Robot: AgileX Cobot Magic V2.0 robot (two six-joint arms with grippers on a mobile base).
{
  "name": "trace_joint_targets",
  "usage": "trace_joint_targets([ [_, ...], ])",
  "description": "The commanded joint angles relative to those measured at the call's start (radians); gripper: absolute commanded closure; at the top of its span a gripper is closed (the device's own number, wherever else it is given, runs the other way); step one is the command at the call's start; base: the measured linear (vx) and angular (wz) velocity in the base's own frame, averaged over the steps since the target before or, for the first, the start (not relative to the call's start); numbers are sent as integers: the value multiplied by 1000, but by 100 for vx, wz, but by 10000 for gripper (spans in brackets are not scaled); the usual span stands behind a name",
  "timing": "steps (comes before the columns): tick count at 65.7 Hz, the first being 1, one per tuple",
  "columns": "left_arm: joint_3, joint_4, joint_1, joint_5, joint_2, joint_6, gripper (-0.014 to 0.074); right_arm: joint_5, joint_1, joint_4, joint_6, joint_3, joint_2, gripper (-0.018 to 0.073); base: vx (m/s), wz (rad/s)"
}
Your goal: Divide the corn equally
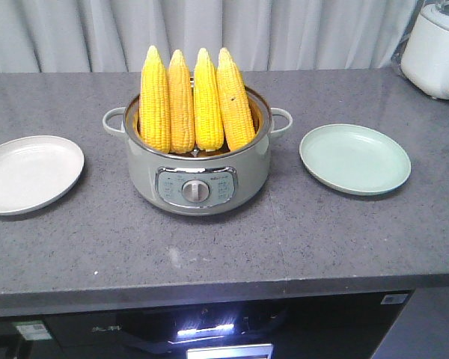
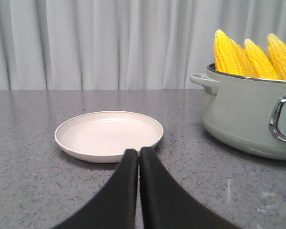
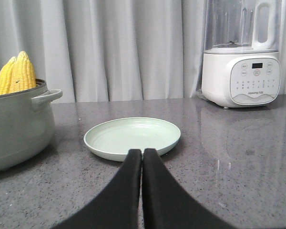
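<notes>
Several yellow corn cobs (image 1: pixel 194 101) stand upright, tips up, in a pale green electric pot (image 1: pixel 198 176) at the counter's middle. The corn (image 2: pixel 248 59) shows at the right of the left wrist view, and the corn (image 3: pixel 14 74) at the left of the right wrist view. A white plate (image 1: pixel 30 172) lies left of the pot, a green plate (image 1: pixel 355 158) right of it; both hold nothing. My left gripper (image 2: pixel 138 151) is shut just before the white plate (image 2: pixel 109 134). Just short of the green plate (image 3: pixel 132 136), my right gripper (image 3: pixel 142 151) is shut too. Neither holds anything.
A white blender (image 1: pixel 436 46) stands at the back right corner and is seen again, the blender (image 3: pixel 240 57), beyond the green plate. Grey curtains hang behind the dark stone counter (image 1: pixel 224 247). The counter's front edge runs above a dark appliance front (image 1: pixel 209 329).
</notes>
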Motion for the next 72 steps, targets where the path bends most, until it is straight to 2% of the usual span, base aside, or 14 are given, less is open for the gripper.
trace_joint_targets([
  [1,10,-9,1,-73,-17,-2,603,-69,-2,-7,-1,8,-3,569,18,-4],
  [35,10,-9,1,-73,-17,-2,603,-69,-2,-7,-1,8,-3,569,14,-1],
  [72,10,-9,1,-73,-17,-2,603,-69,-2,-7,-1,8,-3,569,1,0],
])
